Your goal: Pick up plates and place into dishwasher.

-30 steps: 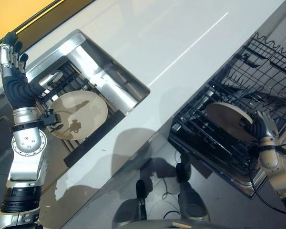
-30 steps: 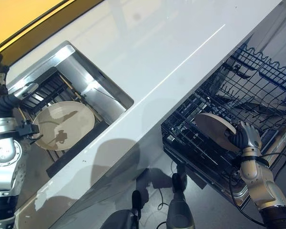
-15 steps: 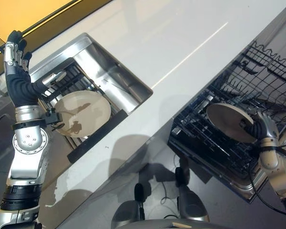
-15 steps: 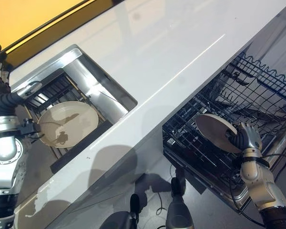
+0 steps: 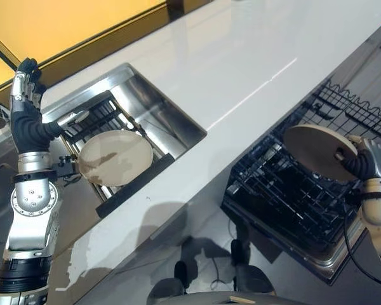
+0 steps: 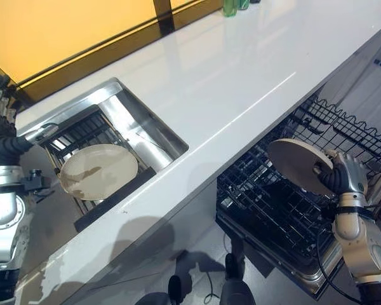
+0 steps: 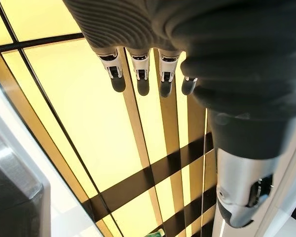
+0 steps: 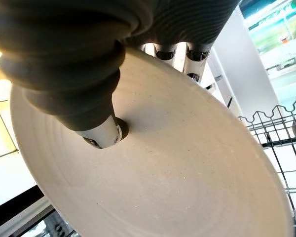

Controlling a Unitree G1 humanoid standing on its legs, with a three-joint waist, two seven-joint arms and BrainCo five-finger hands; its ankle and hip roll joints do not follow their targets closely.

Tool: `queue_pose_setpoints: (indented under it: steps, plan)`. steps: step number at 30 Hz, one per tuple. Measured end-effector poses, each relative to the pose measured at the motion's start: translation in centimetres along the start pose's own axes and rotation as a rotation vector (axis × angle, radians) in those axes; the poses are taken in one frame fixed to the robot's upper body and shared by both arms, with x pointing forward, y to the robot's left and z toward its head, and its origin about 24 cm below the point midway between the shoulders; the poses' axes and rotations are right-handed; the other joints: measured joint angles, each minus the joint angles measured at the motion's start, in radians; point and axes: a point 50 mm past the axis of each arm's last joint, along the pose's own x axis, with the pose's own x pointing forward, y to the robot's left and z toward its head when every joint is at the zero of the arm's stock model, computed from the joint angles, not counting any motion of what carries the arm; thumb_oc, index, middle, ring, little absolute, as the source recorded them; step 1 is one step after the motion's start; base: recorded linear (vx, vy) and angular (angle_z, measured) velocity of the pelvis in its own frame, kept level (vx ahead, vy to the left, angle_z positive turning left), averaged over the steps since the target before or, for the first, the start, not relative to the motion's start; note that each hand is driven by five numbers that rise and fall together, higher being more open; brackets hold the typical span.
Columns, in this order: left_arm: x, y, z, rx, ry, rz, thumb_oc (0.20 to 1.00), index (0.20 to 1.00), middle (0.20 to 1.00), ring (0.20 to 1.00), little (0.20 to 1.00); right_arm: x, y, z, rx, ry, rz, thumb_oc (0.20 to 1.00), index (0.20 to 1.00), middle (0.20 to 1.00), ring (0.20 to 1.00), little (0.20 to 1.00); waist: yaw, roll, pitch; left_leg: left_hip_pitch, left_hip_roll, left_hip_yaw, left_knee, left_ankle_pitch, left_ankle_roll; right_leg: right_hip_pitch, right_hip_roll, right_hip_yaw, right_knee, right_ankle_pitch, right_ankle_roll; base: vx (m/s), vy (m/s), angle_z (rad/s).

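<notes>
Bright backlit amber window (image 6: 63, 32), glare streak on countertop (image 5: 254, 95)

we see the right hand (image 8: 89, 64) pinching a pale beige plate (image 8: 177, 187): the thumb (image 8: 101, 133) presses on the plate's near face, and the fingers (image 8: 195, 52) reach over the plate's rim to its far side. beyond the plate's rim stands a dark wire rack (image 8: 286, 148) with a wavy top edge. behind the rack rises a white panel (image 8: 232, 64), perhaps the counter's side.

Left robot hand (image 5: 25, 95) raised, fingers straight — right robot hand (image 5: 368, 166) curled.
</notes>
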Motion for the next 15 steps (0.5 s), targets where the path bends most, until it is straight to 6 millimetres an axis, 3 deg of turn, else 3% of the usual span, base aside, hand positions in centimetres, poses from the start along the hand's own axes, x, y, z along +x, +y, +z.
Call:
queue_pose_setpoints:
  steps: [15]
  plan:
    - [-1.0,0.4,-0.9,0.011,0.059,0.009,1.000,1.000,1.000,1.000,1.000,-2.9,3.8,-1.1,0.006,0.052,0.325,0.200,0.200,0.200,0.200,0.200,0.000,0.012,-0.011,0.001,0.008,-0.008,0.008,0.000,-0.001,0.009,0.001,-0.010,0.000,0.000,-0.001,0.02,0.007,0.01]
